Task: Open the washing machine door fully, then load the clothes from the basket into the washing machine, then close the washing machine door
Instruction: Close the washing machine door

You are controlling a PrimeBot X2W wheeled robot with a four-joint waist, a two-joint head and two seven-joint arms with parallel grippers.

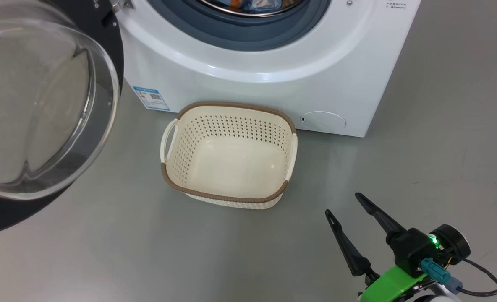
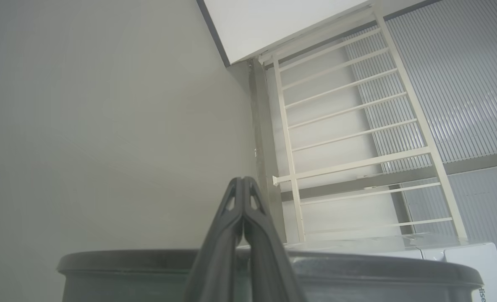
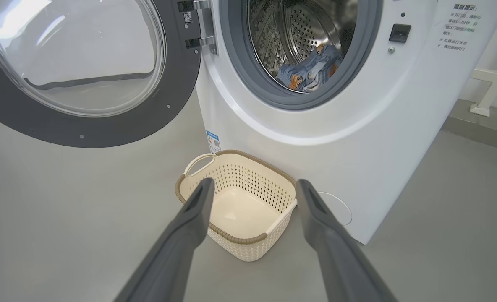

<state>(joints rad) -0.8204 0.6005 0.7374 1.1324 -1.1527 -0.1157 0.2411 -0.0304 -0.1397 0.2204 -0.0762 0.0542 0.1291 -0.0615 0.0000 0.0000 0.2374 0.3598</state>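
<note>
The clothes (image 3: 309,69) lie inside the perforated steel drum of the washing machine (image 3: 378,138). They form a light blue bundle with orange patches, resting low in the drum behind the grey rubber ring. In the head view a strip of the same cloth (image 1: 257,4) shows at the top edge. The washing machine door (image 3: 76,63) stands swung wide open to the left on its hinge, its clear glass bowl bulging toward the near side within the black rim.

The basket (image 1: 231,126) sits on the grey floor (image 1: 105,251) just in front of the machine, below the drum opening, with its bare cream bottom showing. Whether its far rim touches the machine's front cannot be told. A small blue label sticker (image 1: 151,98) is on the machine's front to the basket's far left, and a round flap (image 1: 323,121) is to its far right.

The right gripper (image 1: 343,204) is to the near right of the basket and apart from it. Its two dark fingers are spread wide with nothing between them. They slant toward the far left — toward the basket — from a green and black wrist at the lower right corner of the head view. In its own wrist view, the fingers frame the basket's near end.

The left gripper (image 2: 243,181) has its fingers pressed together, tip against tip, pinching nothing. They point upward at a pale wall (image 2: 105,126) and a white barred frame (image 2: 349,126). A dark grey curved edge crosses the bottom of that view — what it belongs to cannot be told.
</note>
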